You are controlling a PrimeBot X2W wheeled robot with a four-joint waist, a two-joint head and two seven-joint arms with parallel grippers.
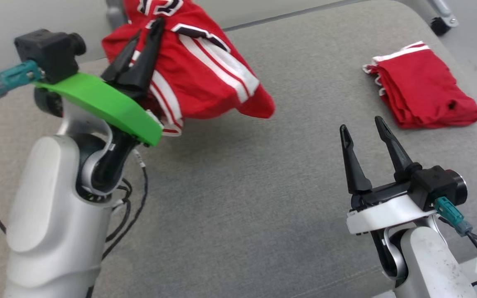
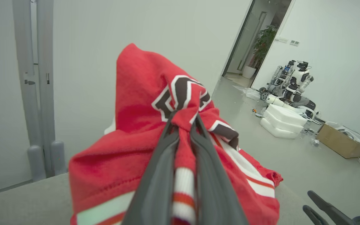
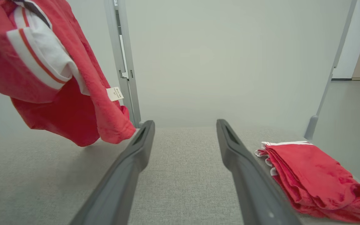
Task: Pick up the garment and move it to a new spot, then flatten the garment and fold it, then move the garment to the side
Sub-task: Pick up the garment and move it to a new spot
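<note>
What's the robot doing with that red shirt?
The robot's left gripper is shut on a red jersey, holding it bunched up above the grey surface. Its right gripper is open and empty. Another red garment lies folded on the robot's right.

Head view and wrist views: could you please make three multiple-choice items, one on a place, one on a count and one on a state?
1. Where does the folded red garment lie?
A) on the grey surface, at the robot's right
B) on a chair
C) on the floor

2. How many red garments are there?
A) one
B) two
C) three

3. How is the left end effector?
A) wide open
B) shut on the red jersey
C) lying on the surface

Key: 1 A, it rests flat beyond the open right end effector. 2 B, one is folded and one hangs lifted. 3 B, its fingers pinch a fold of cloth.
</note>
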